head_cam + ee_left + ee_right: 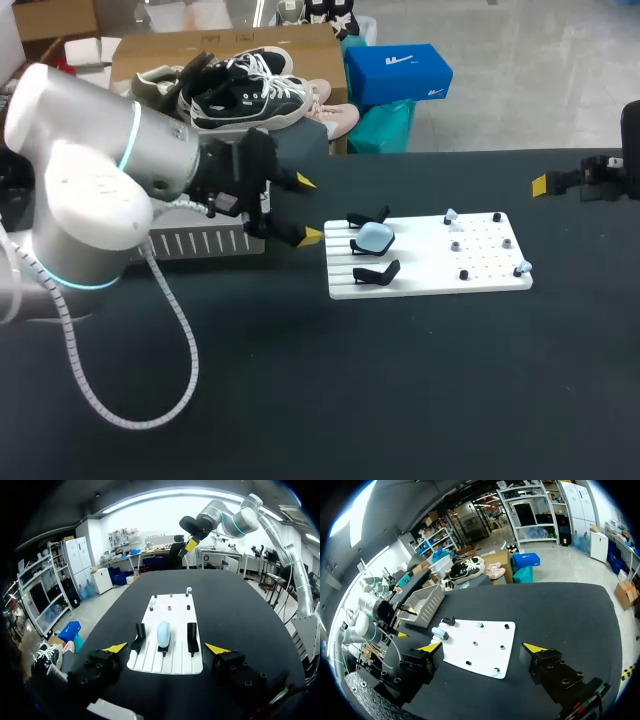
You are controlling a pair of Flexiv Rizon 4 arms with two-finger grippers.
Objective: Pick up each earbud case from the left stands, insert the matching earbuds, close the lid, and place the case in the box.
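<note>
matte black table [420, 390] carrying a smooth white board [430, 275], grooved at one end and studded with pegs at the other. a glossy pale-blue, pebble-shaped earbud case [374, 237] sits on the middle of three black stands [378, 272], its long axis running along the grooves. left gripper [308, 208] hangs just beside the grooved end, fingers spread, holding nothing. right gripper [482, 647] is likewise released, well apart from the board. a ribbed grey box [205, 241] stands beside the left arm.
</note>
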